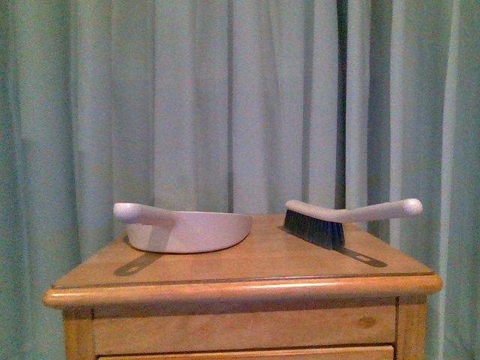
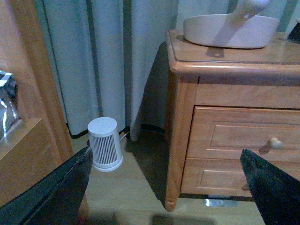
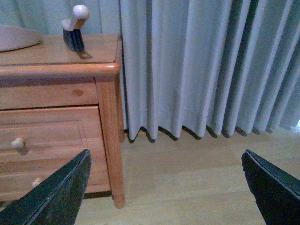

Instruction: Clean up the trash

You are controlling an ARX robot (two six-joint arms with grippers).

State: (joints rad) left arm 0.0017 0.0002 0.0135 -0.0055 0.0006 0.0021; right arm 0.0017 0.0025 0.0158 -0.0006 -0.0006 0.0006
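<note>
Empty and wide open, the left gripper (image 2: 165,158) and right gripper (image 3: 165,156) had no crumpled white tissue wad in view, so a blind reach risked knocking the pale plastic dustpan (image 1: 191,231) off the wooden cabinet (image 1: 247,264).

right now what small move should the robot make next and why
Probably raise the right gripper toward the brush, whose handle tilts up clear of the nightstand top. It and the left gripper are open and empty, low beside the drawers, the dustpan sits untouched, and no tissue wad shows in any view, so taking a tool seems first.
</note>
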